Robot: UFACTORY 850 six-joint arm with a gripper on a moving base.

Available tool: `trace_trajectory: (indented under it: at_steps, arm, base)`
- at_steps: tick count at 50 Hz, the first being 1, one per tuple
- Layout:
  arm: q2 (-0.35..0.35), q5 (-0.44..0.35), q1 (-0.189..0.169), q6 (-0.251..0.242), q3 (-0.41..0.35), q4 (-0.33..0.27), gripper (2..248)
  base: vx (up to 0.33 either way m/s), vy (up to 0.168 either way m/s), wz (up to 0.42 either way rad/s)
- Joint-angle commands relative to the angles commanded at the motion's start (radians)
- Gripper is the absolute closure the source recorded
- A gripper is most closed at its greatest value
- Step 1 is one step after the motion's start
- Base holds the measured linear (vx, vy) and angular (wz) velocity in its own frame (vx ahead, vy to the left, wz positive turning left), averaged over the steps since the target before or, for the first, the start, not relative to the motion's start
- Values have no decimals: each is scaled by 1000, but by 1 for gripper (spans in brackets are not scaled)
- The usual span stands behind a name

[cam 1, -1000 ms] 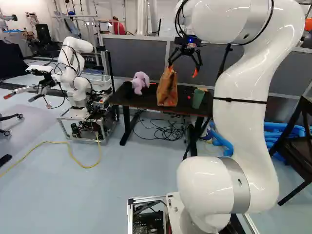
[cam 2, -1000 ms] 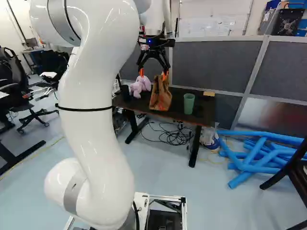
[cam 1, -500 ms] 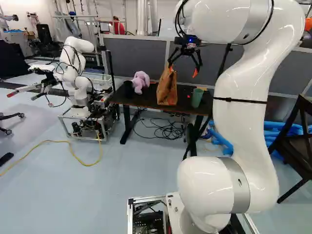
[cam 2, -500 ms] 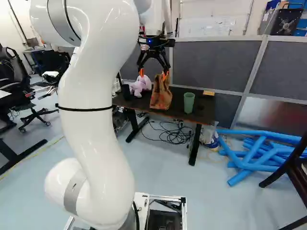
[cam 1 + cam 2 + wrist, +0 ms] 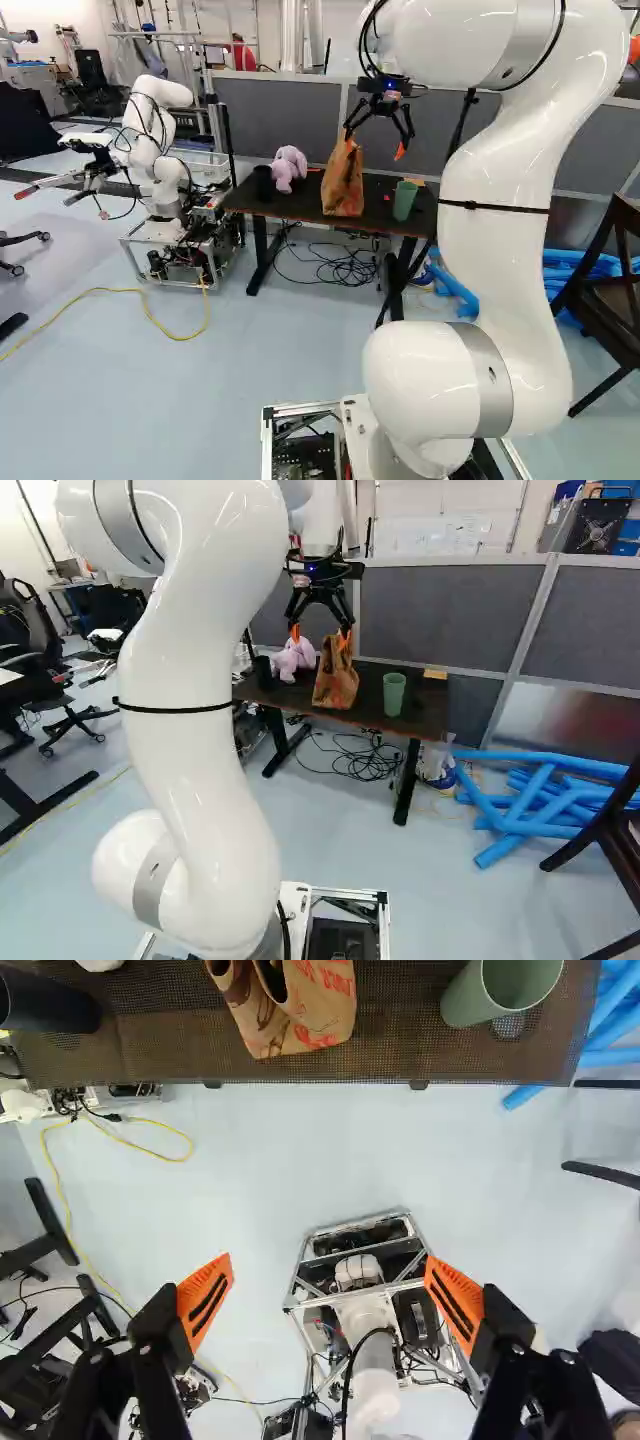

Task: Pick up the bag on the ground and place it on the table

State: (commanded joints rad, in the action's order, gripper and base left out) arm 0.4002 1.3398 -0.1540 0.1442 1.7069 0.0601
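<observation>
Our arm has shifted slightly, its claw wide open and empty, higher than the table, and if we swing it low across the table, a finger could snag and topple the bag standing upright on it.

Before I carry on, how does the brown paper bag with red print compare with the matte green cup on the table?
The brown paper bag is taller and bulkier than the green cup.
The bag carries red print; the cup looks plain.
The bag is creased and narrows toward its top, while the cup is smooth with a round, open rim.
Both stand on the dark table, and neither is between the open jaws.
</observation>
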Motion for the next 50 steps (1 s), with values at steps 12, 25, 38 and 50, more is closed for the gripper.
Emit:
trace_trajectory:
  at_steps: [12, 25, 38, 50]
  arm:
    - [-15, -48, 3, -3, -35, -1, 3]
    - [-37, -119, 8, -8, -87, -3, 3]
    - [-64, -209, 15, -14, -153, -6, 3]
    - [-95, -308, 21, -20, -225, -8, 3]
  base:
    - [0, 0, 0]
    - [0, 0, 0]
    - [0, 0, 0]
    - [0, 0, 0]
